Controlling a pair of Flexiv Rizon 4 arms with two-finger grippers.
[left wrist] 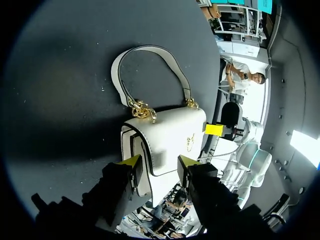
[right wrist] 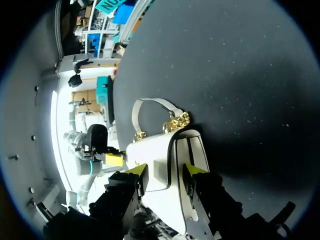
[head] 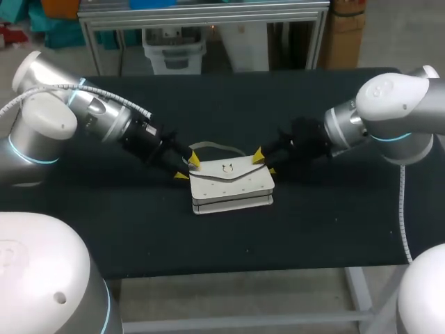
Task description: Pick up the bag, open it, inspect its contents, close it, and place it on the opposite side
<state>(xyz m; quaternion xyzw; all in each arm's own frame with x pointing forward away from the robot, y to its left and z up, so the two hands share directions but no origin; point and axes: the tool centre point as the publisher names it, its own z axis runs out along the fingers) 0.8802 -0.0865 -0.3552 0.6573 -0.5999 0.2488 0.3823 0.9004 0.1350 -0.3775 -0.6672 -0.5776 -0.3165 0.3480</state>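
Note:
A white handbag [head: 231, 184] with a gold clasp lies in the middle of the black table, its white strap [head: 212, 146] lying behind it. My left gripper [head: 188, 168] straddles the bag's left end, and my right gripper [head: 264, 162] straddles its right end. In the left wrist view the bag [left wrist: 167, 137] fills the gap between the fingers of the left gripper [left wrist: 159, 164], both tips against it. The right wrist view shows the same: the bag [right wrist: 160, 155] sits between the fingers of the right gripper [right wrist: 165, 170]. Gold chain links [left wrist: 142, 110] join strap and bag.
The black table [head: 313, 229] stretches wide to the left and right of the bag, with its front edge [head: 278, 268] a short way in front. Both arms come in low over the cloth from the sides.

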